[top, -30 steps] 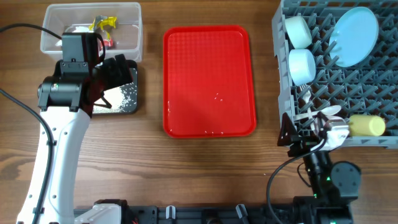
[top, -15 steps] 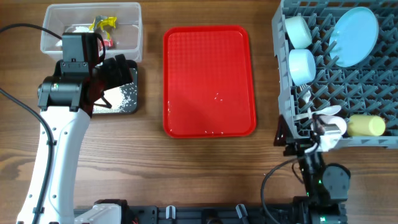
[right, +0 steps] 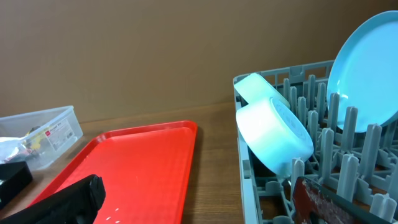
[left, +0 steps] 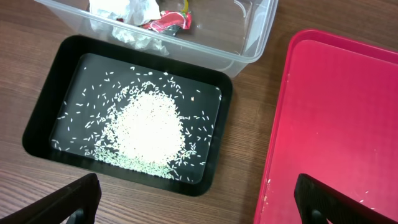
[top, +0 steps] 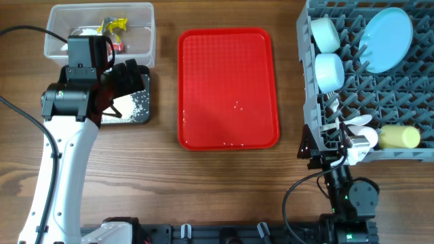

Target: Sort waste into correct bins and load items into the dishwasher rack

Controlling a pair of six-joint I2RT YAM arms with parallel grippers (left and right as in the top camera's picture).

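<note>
My left gripper (left: 198, 184) and right gripper (right: 198, 186) are both spread apart, empty. The pinkish-white cup (top: 365, 141) lies in the dishwasher rack (top: 303, 68), right of the red tray (top: 227, 68). It looks light, rigid and slick, so I'd pinch its rim.

The red tray (top: 228, 88) lies low and almost bare in the middle of the desk (top: 224, 183), so the room above it is open. A narrow strip of bare desk runs between the tray and the black tub (left: 38, 118), and a similar one runs between the tray and the dishwasher rack (top: 380, 102). The clear tub (top: 51, 42) stands right against the black tub's far side, and its taller wall bars a low pass there. The left arm (top: 68, 129) overhangs the black tub's left part. In the rack, two bowls (top: 329, 72) and the plate (top: 388, 39) fill the far rows. The yellow cup (top: 400, 137) lies by the near edge, and the pegs between stand free. The right end effector (right: 196, 193), jaws apart, sits close at the rack's near left corner.
</note>
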